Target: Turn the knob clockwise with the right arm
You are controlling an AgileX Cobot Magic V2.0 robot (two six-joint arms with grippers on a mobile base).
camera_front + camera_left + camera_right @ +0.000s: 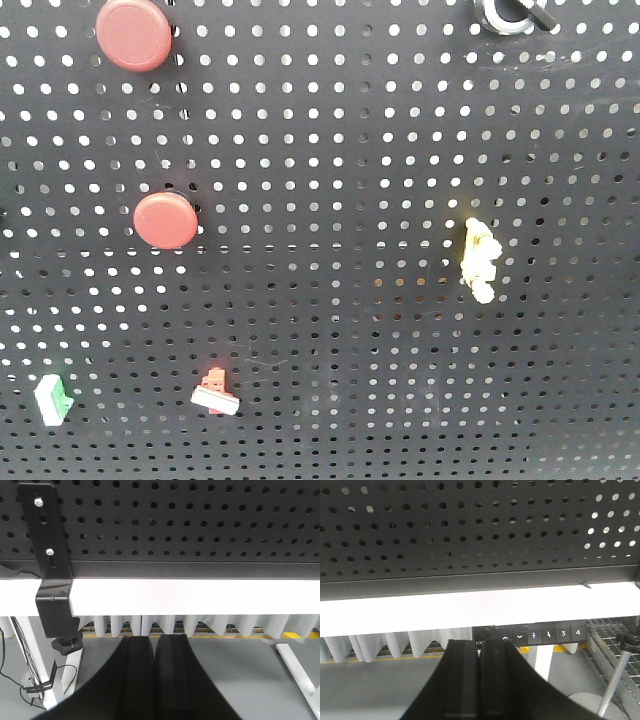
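Silver-ringed knob (505, 14) sits on pegboard (350, 150) (top edge, cropped); right gripper (479, 680) closed.

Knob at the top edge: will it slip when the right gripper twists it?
The knob has a shiny metal ring, probably slippery; its dark bar should give firmer purchase. It looks rigidly mounted, so likely to turn rather than shift.

The right pincer (479, 650) fills the near bottom centre, its two black fingers pressed flat together with nothing between them. Beyond it runs the white front edge of the bench (420, 612), and above that stands a black perforated panel (470, 530). A dark keypad (530, 634) hangs under the bench edge, just right of the pincer tips. A wire rack (610, 645) sits at the right.
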